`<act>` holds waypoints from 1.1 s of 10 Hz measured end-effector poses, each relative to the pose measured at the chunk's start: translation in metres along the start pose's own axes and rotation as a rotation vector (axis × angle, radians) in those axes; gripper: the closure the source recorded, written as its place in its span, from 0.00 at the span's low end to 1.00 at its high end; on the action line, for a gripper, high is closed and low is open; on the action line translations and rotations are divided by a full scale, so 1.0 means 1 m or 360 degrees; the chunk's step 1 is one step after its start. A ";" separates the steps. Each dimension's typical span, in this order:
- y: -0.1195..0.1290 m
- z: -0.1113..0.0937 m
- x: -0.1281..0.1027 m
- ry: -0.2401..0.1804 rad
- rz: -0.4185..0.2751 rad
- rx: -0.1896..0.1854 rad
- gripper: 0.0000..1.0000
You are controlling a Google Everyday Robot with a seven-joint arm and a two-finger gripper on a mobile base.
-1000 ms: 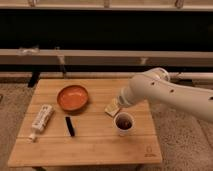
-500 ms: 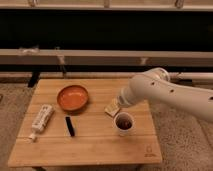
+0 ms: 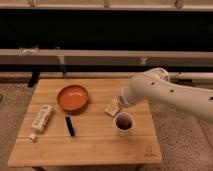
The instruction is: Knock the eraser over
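The eraser [image 3: 70, 126] is found left of centre on the bench [image 3: 100, 147], between the white tube [image 3: 41, 120] and the cup [image 3: 124, 123], just in front of the orange bowl [image 3: 72, 98]. Bare wood is left between it and the front edge. The hand [image 3: 121, 101] is held by the beige block [image 3: 113, 107], well apart from the eraser. Whether it is open cannot be told.

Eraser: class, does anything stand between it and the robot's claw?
Nothing visible does. The claw hangs over the flat beige block, right of the slim black eraser; only bare wooden tabletop lies between them.
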 end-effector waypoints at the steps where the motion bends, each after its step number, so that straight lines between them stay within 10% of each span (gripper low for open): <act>1: -0.008 -0.002 0.004 0.0004 -0.0057 -0.0014 0.38; 8: -0.126 0.061 0.058 -0.0181 -0.0593 -0.0090 0.38; 11: -0.126 0.098 0.054 -0.0321 -0.0620 -0.0106 0.38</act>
